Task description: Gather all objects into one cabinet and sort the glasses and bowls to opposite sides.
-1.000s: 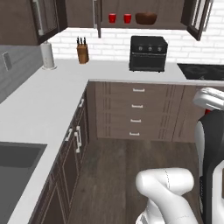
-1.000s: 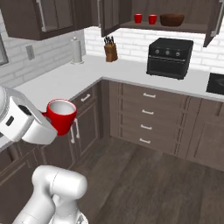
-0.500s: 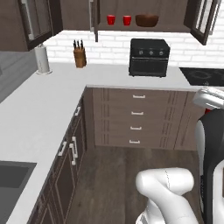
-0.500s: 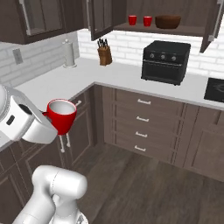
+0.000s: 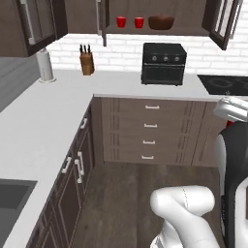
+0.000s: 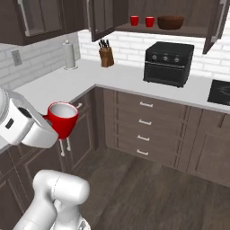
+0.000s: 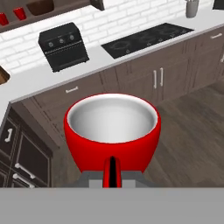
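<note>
Dark wood cabinet point(image 6: 188, 30) hangs open above the pale surface point(image 6: 126, 78); on its shelf two tapered cups point(image 6: 134, 20) stand left of a round wooden bowl point(image 6: 170, 22). Jaws clench a glossy red cup point(image 6: 63, 119), upright; camera now nearer.

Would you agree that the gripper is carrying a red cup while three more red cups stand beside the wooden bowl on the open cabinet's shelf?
Not quite: the shelf holds two red cups, not three, left of the wooden bowl, as the right base view shows. The rest stands: the gripper carries a red cup, and the cabinet is open.
</note>
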